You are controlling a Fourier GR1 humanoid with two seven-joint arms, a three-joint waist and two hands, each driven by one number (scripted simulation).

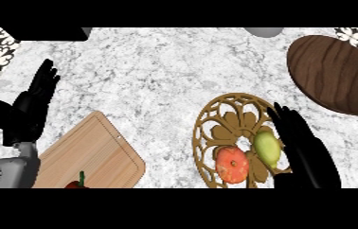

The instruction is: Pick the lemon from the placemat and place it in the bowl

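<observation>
The counter (161,67) is white-grey marble. The lemon (266,146) is yellow-green, the placemat (210,114) gold filigree, the bowl (328,67) dark woodgrain.

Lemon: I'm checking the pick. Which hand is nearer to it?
Right. The right hand is just beside the lemon; the left hand rests open far off at the view's left edge.

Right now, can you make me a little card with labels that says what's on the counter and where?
lemon: on the placemat, beside an orange-red fruit
placemat: round, gold, cut-out pattern, lower right of the counter
bowl: dark wood, upper right, lemon not in it
right hand: open, fingers straight, along the lemon's right side
left hand: open, resting at the left edge
cutting board: lower left, a red vegetable with a green stem on it
</observation>
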